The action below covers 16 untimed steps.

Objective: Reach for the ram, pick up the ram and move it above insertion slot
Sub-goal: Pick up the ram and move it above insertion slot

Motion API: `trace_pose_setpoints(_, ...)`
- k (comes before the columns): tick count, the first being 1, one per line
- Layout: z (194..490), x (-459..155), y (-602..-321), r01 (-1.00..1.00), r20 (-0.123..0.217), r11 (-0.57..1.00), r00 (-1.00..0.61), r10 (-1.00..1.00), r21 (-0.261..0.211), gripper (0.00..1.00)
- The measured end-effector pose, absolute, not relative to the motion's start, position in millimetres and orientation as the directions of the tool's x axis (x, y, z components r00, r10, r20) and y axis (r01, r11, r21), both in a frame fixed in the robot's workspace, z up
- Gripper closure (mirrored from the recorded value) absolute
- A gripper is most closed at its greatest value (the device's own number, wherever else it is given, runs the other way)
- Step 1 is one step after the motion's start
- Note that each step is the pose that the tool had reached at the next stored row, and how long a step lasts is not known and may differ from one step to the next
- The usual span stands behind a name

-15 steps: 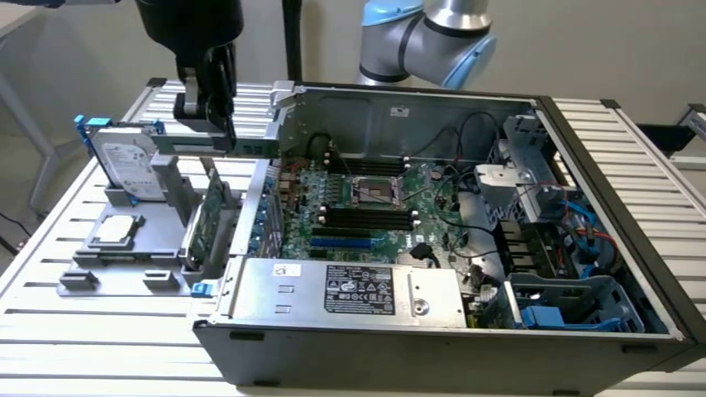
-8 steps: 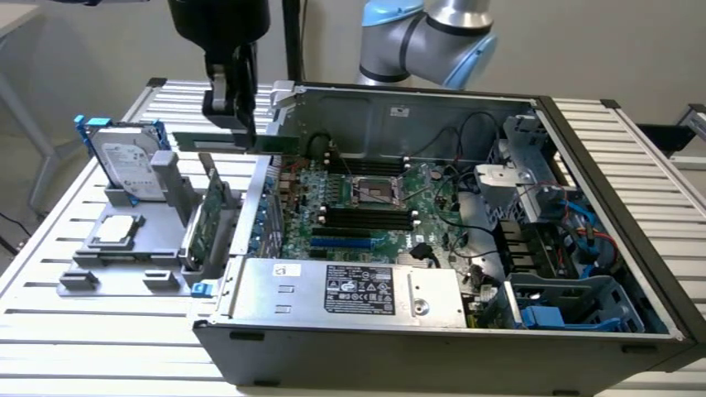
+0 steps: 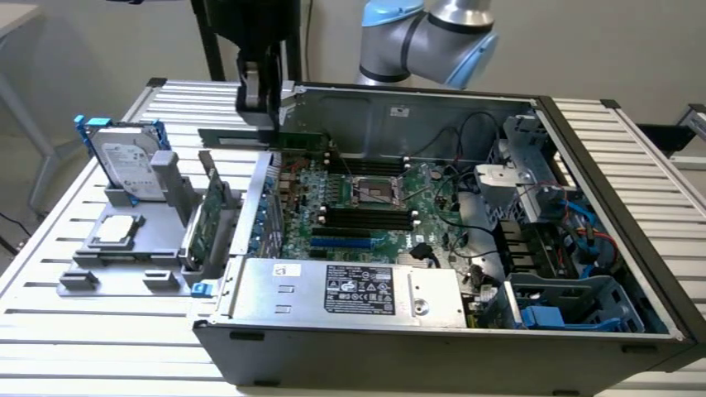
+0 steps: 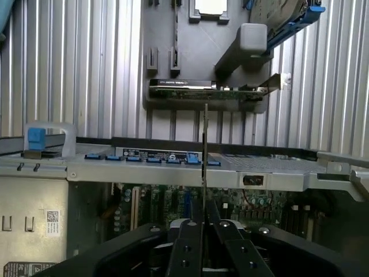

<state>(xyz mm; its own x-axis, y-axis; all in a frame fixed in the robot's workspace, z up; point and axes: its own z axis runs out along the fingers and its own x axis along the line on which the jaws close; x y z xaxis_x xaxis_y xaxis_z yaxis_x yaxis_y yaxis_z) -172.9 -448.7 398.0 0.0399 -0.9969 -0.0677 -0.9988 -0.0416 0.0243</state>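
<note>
So the ram is already off its stand and pinched in our tool, held edge-on, hanging over the back corner of the open PC case, above the motherboard. In the wrist view the stick shows as a thin vertical line running out between the two black fingers, which are closed narrow near its middle.

To do this bit well, we'd say keep the stick level and lined up lengthwise with the black slots further into the case, and stay high enough to clear the case wall. The gray fixture with the hard drive and the expansion card sits outside the case on the worktop.
</note>
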Motion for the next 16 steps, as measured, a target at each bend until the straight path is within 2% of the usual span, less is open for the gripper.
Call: trace_pose_setpoints(16,397.8,-119.2,-429.7,-0.999,-0.068,-0.042,0.040,-0.997,0.025,0.87)
